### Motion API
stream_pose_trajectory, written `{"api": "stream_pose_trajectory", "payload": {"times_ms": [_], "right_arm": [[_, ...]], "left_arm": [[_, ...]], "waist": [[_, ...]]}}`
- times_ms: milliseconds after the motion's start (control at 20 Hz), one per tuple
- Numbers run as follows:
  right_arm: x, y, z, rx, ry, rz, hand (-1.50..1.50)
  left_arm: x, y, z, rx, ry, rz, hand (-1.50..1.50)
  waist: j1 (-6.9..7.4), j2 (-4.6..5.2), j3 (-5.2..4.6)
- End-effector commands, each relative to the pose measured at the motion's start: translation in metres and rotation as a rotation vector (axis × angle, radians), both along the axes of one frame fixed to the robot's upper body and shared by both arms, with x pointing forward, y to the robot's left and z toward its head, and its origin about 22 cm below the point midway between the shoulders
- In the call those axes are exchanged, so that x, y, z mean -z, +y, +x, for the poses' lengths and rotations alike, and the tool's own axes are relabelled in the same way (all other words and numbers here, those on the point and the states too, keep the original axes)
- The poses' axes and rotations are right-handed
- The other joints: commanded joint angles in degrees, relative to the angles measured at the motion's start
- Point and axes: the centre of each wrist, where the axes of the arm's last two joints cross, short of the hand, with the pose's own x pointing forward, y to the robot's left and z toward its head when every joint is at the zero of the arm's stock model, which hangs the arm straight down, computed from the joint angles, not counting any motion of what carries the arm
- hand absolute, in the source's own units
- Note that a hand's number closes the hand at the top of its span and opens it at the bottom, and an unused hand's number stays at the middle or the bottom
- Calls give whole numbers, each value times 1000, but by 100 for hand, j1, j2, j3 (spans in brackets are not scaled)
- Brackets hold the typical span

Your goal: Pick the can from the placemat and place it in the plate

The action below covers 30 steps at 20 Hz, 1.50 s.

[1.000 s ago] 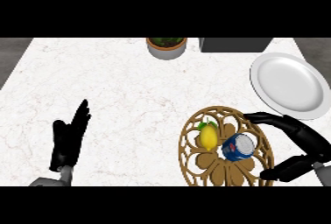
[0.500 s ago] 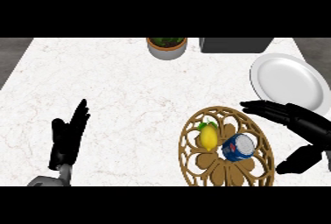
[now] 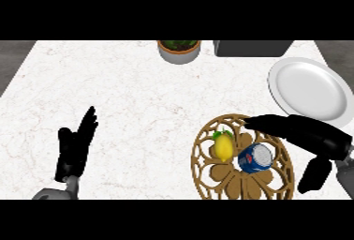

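Observation:
A blue can [image 3: 255,158] with a silver top stands on the round woven placemat [image 3: 242,183] at the lower right, next to a yellow lemon [image 3: 223,146]. My right hand [image 3: 310,133] hovers over the mat's right side. Its fingers stretch left above and behind the can, and its thumb [image 3: 314,174] hangs to the can's right. The hand is open and not touching the can. A white plate [image 3: 308,89] lies at the right edge, behind the mat. My left hand [image 3: 75,148] rests open at the lower left, fingers up.
A grey pot with a green plant [image 3: 180,48] stands at the back centre. A dark box [image 3: 253,47] sits at the back right beside it. The marble counter [image 3: 138,103] spreads between the left hand and the mat.
My right hand has moved left and forward over the placemat, its fingers now reaching above the can. The left hand, can and lemon have stayed put.

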Motion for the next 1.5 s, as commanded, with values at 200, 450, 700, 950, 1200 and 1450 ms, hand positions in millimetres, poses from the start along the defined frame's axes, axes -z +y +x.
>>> {"api": "stream_pose_trajectory", "payload": {"times_ms": [200, 450, 700, 950, 1200, 1450], "right_arm": [[31, 22, 8, -12, 21, -82, -150], [37, 23, 11, -28, 51, -74, -150], [26, 25, 16, -21, 44, -81, -150], [33, 35, 13, -14, 59, -80, -150], [70, 29, 16, -52, 72, -119, -150], [72, 45, 6, -100, -28, -70, 150]], "left_arm": [[-9, 0, -2, -9, 5, 16, 0], [-4, 10, -6, 6, -16, 9, 0], [-21, -9, 7, -18, -9, 12, 0], [-6, 5, 6, -8, 8, -13, 0], [-13, -5, 7, 2, 4, 0, 0], [-8, -1, -2, -10, -1, 6, 0]], "waist": [[14, 2, 4], [9, 1, 3], [-5, -2, 3], [-11, 0, 2], [5, 4, 4], [-6, -1, 4]]}}
